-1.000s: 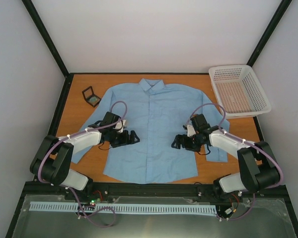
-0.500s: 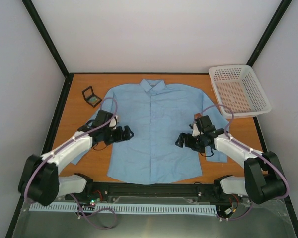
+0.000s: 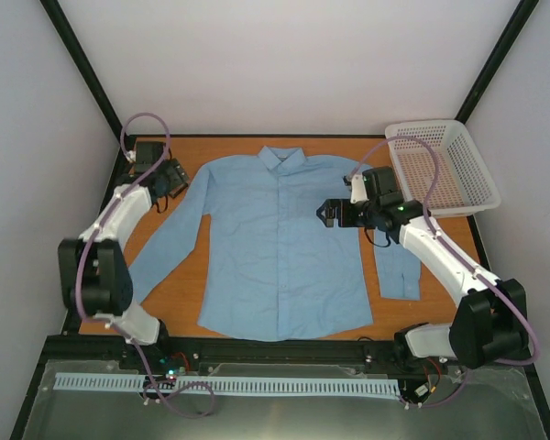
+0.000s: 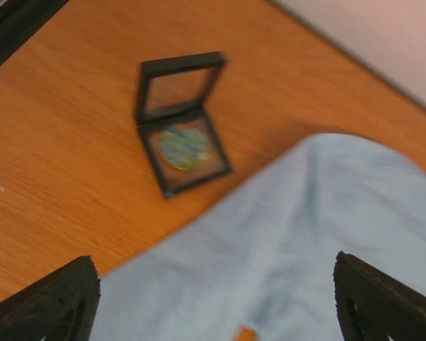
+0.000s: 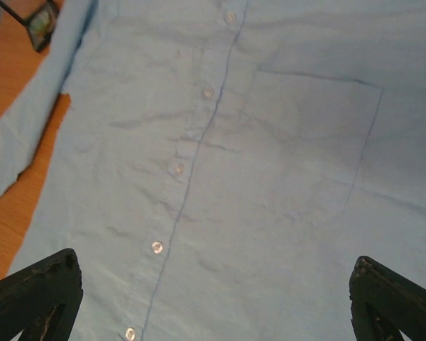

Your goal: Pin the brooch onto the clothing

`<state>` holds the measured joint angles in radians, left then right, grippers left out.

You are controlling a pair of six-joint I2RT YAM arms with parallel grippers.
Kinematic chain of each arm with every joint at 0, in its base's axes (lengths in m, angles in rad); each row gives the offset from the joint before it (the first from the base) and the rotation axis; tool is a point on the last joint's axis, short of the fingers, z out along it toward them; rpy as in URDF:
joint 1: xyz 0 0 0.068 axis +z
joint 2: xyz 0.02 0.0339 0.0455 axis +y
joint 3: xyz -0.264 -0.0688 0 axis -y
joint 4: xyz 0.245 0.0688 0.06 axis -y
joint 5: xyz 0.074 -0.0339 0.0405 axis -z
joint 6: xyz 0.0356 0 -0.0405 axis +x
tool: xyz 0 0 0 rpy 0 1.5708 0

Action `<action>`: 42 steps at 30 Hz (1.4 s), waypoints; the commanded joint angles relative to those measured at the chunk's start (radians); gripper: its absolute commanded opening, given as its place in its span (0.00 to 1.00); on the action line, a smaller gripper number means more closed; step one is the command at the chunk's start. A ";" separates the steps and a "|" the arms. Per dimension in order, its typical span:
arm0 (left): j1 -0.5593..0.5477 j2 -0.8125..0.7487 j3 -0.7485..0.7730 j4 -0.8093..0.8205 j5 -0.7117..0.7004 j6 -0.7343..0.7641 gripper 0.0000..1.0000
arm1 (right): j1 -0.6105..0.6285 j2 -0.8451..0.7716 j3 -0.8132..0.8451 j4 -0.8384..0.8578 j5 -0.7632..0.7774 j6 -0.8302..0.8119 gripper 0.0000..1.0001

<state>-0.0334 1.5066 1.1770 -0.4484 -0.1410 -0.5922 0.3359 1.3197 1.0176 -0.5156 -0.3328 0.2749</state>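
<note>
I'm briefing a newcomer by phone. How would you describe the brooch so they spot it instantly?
Find the light blue shirt on the orange table. Off its shoulder nearest the left arm lies an open black box; the brooch is the round greenish disc inside.

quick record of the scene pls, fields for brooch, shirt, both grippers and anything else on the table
brooch: lying in the open black box, not on the shirt
black box: on the table, far left, beside the shirt's shoulder
shirt: light blue, spread flat, buttoned, collar at far side
left gripper: open, empty, above the black box
right gripper: open, empty, over the shirt's chest
basket: white mesh, far right corner
</note>
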 commanded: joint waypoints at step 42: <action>0.087 0.674 0.401 0.064 -0.097 0.158 0.56 | -0.038 -0.046 -0.129 -0.049 0.068 -0.108 1.00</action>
<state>0.0586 2.2215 1.6157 -0.3786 -0.2325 -0.4343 0.3023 1.2938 0.8978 -0.5724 -0.2691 0.1677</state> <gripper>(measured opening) 0.585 0.996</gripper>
